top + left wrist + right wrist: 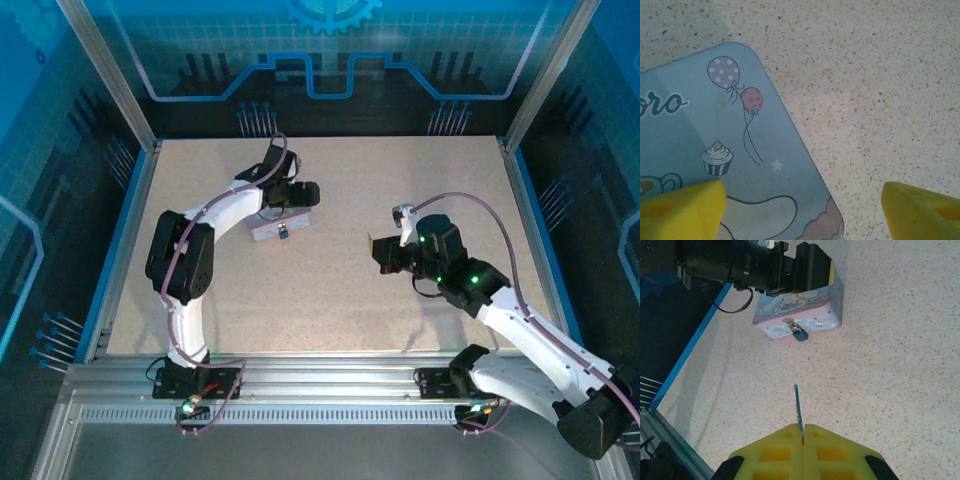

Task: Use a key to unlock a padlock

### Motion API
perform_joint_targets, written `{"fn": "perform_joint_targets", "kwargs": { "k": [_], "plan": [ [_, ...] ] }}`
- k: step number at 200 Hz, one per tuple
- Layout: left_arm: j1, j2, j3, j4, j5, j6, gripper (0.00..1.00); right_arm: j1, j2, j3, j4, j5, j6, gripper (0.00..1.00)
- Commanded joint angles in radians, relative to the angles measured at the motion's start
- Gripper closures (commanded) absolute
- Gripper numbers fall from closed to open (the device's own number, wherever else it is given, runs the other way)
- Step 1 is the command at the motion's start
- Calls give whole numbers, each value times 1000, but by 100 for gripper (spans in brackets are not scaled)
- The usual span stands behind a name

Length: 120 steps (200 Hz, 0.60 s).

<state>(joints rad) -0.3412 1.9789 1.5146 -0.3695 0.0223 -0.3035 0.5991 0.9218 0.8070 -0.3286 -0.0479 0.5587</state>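
Observation:
The small bluish padlock [799, 333] hangs on the front clasp of a pastel cartoon tin [800, 310] and shows as a dark speck [284, 235] in the top view. My right gripper [802, 432] is shut on the key [798, 405], whose thin blade points toward the padlock from well short of it. That gripper [381, 254] hovers right of the tin. My left gripper [802, 210] stands open above the tin's lid [705, 150], one yellow finger [680, 207] over the lid, the other [922, 212] over bare table. In the top view it [292, 195] sits over the tin [280, 228].
The speckled beige table [420, 180] stretches around the tin, bounded by blue edges and metal frame posts. The left arm's black wrist [740, 262] looms just behind the tin in the right wrist view.

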Motion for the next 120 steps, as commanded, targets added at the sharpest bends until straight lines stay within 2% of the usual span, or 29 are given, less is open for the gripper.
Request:
{"fn": "perform_joint_targets", "kwargs": {
  "k": [1,35,120],
  "plan": [
    [4,28,31,-78,14,31,17,-13,-17,9,-45,29,-22,100],
    [-12,28,-2,-90,66,33,17,-51,-15,49,-158,68,-55,100],
    [-127,-109,-215,14,131,-53,18,-212,-65,13,-244,-22,-35,100]
  ]
}}
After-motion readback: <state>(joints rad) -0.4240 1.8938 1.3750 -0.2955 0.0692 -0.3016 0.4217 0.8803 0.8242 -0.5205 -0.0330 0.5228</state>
